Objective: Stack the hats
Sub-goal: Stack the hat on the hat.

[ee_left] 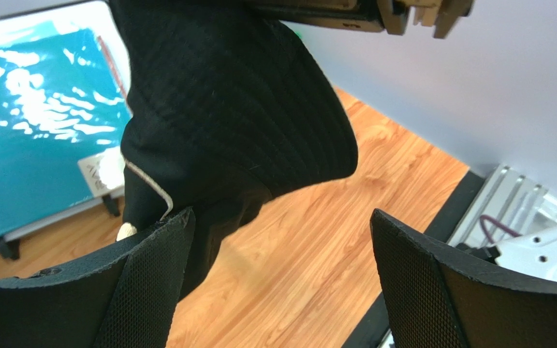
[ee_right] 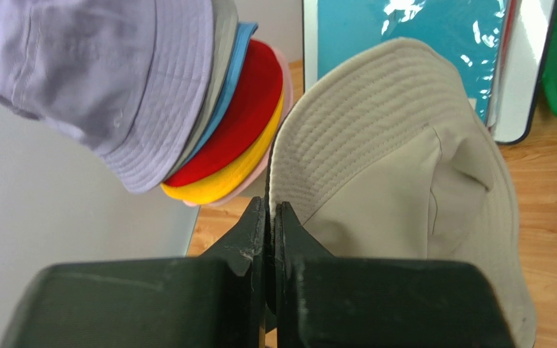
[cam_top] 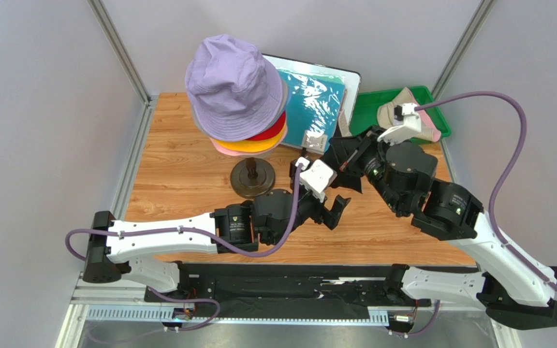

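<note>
A stack of hats sits on the mannequin head, with the lavender hat (cam_top: pixel 234 83) on top and blue, red (ee_right: pixel 241 116), orange-yellow (cam_top: pixel 259 147) and pink brims under it. My right gripper (ee_right: pixel 270 217) is shut on the brim of a hanging hat. That hat looks beige (ee_right: pixel 405 181) in the right wrist view and black (ee_left: pixel 238 109) in the left wrist view; I cannot tell whether it is one hat or two nested. My left gripper (ee_left: pixel 281 283) stands open just below it with bare wood between the fingers. The black cloth hangs just behind the left finger (ee_left: pixel 143 290).
The mannequin's dark round base (cam_top: pixel 252 177) stands on the wooden table (cam_top: pixel 180 174). A teal sheet in a white frame (cam_top: pixel 318 98) leans at the back. A green tray (cam_top: pixel 368 109) at the back right holds beige and pink cloth (cam_top: pixel 408 101). Grey walls close in both sides.
</note>
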Controlling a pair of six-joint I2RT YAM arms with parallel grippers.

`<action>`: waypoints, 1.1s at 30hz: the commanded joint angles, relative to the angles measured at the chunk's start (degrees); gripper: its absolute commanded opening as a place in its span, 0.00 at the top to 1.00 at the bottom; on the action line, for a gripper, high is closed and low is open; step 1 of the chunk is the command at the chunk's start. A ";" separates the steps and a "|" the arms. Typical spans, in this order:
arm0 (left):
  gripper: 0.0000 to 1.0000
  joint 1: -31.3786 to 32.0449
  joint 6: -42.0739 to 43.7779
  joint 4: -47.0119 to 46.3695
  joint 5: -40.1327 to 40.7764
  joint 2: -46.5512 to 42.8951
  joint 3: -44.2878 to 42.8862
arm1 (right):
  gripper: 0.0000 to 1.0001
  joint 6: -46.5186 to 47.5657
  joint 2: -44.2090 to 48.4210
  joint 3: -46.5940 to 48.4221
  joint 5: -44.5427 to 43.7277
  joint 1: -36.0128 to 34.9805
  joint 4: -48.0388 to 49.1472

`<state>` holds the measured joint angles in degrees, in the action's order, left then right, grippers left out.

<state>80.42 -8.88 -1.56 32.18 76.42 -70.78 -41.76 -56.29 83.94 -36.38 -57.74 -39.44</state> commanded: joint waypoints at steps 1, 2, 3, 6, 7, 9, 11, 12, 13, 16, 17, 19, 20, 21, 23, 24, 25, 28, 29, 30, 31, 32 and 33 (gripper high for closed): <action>0.05 0.17 1.15 -3.18 10.59 -1.27 1.17 | 1.00 -3.77 0.22 -0.79 -2.10 -4.31 1.65; 0.05 0.09 1.32 -3.27 11.66 -1.54 1.35 | 1.00 -3.86 0.22 -1.23 -2.81 -4.66 1.82; 0.04 0.09 2.37 -4.23 12.46 -2.06 2.13 | 1.00 -3.86 0.31 -1.41 -3.08 -5.19 2.26; 0.06 0.09 3.52 -5.29 17.37 -3.20 3.89 | 1.00 -3.42 0.22 -1.68 -3.26 -5.37 2.96; 0.07 0.17 3.61 -5.21 19.21 -3.64 4.33 | 1.00 -3.16 0.13 -1.41 -3.95 -5.37 2.88; 0.07 0.17 5.18 -7.03 19.76 -5.66 6.69 | 1.00 -3.07 0.13 -1.24 -5.71 -5.37 2.18; 0.07 0.17 5.89 -8.71 17.84 -8.03 8.20 | 1.00 -3.16 0.31 -1.50 -6.77 -5.37 2.17; 0.07 0.17 5.72 -10.63 16.78 -8.65 9.60 | 1.00 -3.42 0.31 -1.67 -7.12 -5.37 2.52; 0.07 0.17 5.81 -12.05 14.42 -9.18 10.22 | 1.00 -3.68 0.22 -1.76 -7.21 -5.37 2.70; 0.06 0.00 7.91 -15.40 14.39 -9.10 10.67 | 1.00 -3.68 -0.83 -1.94 -4.76 -5.46 4.02; 0.06 0.08 8.79 -15.49 15.53 -8.23 10.32 | 1.00 -3.68 -1.53 -1.85 -3.97 -5.46 4.11; 0.05 0.00 12.65 -15.49 15.98 -7.87 9.44 | 1.00 -3.68 -2.33 -1.24 -2.73 -5.90 4.02; 0.05 0.00 14.93 -15.75 15.20 -8.22 9.78 | 1.00 -3.42 -2.68 -1.15 -2.90 -6.07 3.93; 0.05 -0.18 15.73 -15.84 10.66 -8.83 10.22 | 1.00 -3.33 -2.77 -1.06 -3.17 -6.25 3.85; 0.06 -1.32 16.44 -16.36 4.67 -11.10 12.67 | 1.00 -2.63 -2.77 -1.06 -3.08 -6.25 4.10; 0.08 -1.84 16.36 -16.45 -0.06 -11.99 13.47 | 1.00 -2.28 -2.51 -1.23 -2.56 -6.25 4.37; 0.12 -3.15 15.92 -16.28 -2.98 -12.78 14.09 | 1.00 -1.93 -2.42 -1.32 -2.21 -6.34 4.72; 0.20 -5.79 14.60 -16.11 -11.33 -15.86 16.46 | 1.00 -0.87 -1.63 -1.68 -0.97 -6.42 6.13; 0.20 -6.41 13.81 -15.23 -12.83 -16.91 17.25 | 1.00 -0.61 -1.54 -1.68 -0.80 -6.34 6.39; 0.20 -7.03 13.55 -14.44 -15.02 -17.27 17.35 | 1.00 -0.08 -1.37 -1.68 -0.10 -6.34 6.65; 0.21 -8.69 13.20 -13.56 -16.26 -17.53 17.35 | 1.00 0.36 -1.02 -1.85 0.43 -6.34 7.01; 0.21 -9.49 12.32 -12.51 -17.23 -18.06 17.52 | 1.00 0.54 -0.93 -2.03 1.04 -6.34 7.79; 0.21 -10.10 12.14 -12.33 -20.38 -18.41 17.61 | 1.00 0.89 -0.84 -2.29 2.35 -6.34 8.15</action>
<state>72.97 4.49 -14.26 23.68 60.25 -53.39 -42.89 -58.81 81.67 -36.93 -63.72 -36.97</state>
